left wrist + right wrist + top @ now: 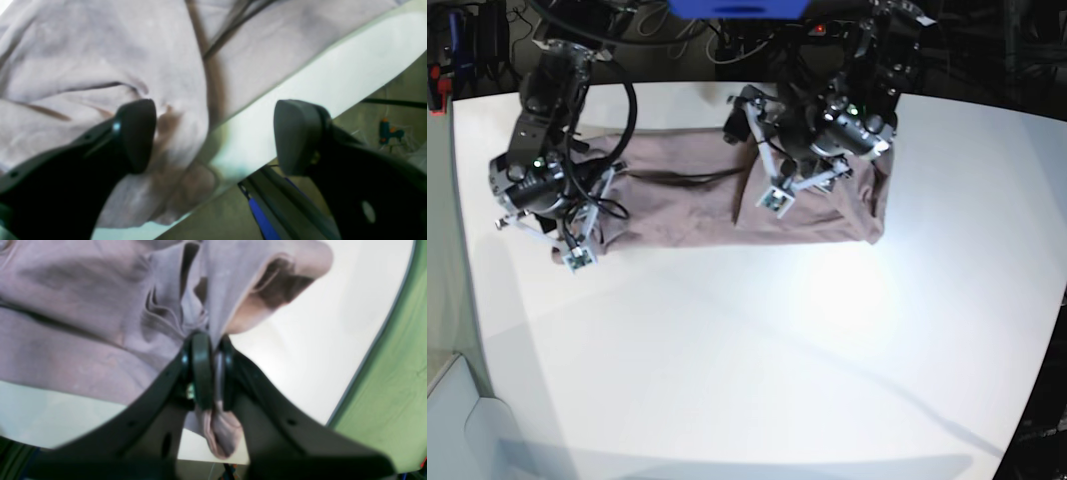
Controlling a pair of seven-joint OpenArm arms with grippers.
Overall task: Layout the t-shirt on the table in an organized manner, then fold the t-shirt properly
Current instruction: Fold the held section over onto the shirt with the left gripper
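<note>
The mauve-pink t-shirt (687, 205) lies as a long, wrinkled band across the far part of the white table (777, 350). In the right wrist view my right gripper (211, 350) is shut on a bunched fold of the t-shirt (83, 306), and cloth hangs out below the jaws. This arm (537, 180) stands at the shirt's left end. My left gripper (217, 136) is open just above the shirt's edge, one finger (136, 133) over the t-shirt (100, 60), the other over the table (333, 80) near its rim. Its arm (827, 130) is over the shirt's right half.
Past the table edge, the left wrist view shows floor, a blue and black bar (263, 213) and a teal and orange tool (388, 131). A dark crease (233, 30) crosses the shirt. A green surface (393, 390) lies beyond the table rim in the right wrist view.
</note>
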